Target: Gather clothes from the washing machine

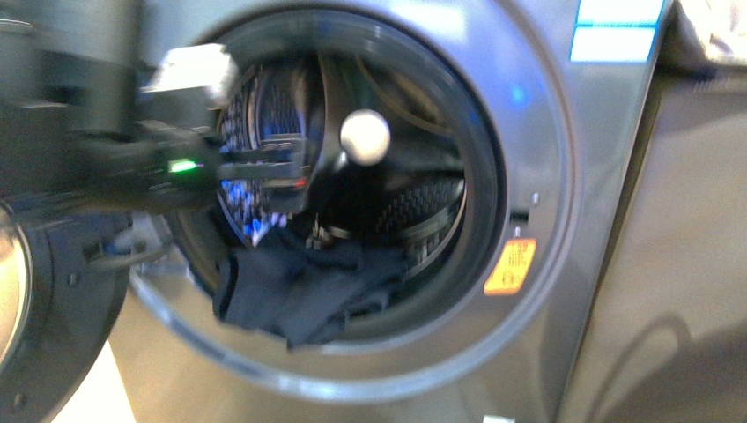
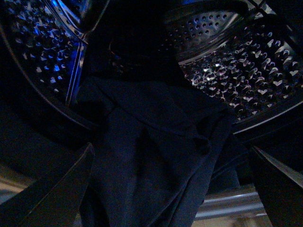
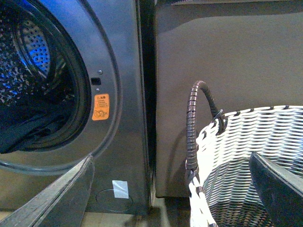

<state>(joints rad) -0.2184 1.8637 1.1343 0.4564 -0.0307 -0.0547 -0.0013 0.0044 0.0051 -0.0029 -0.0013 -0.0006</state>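
Where the left gripper hangs just inside the drum, its two dark fingers stand wide apart and pinch nothing. Right past them lie the clothes. They look like one big soft piece, dark blue and plain, full of folds and wrinkles. They sit in a heap at the bottom front of the drum and spill out over the lower rim of the round mouth. Behind them the shiny drum wall is full of little holes, with blue light on one side.

The right gripper is outside the washer. Its fingers are spread wide too and hold nothing. Just past them is a white woven basket with a dark handle. Only this view shows the basket. Farther off are the washer's grey front, an orange sticker by the mouth, and a bit of the clothes inside.

The front view is blurry. It alone shows the whole round mouth and the left arm reaching in from the left, above the clothes. It also shows the open door low on the left and a blue and white label up high. The fingers are too blurry there, so only the wrist views show them apart.
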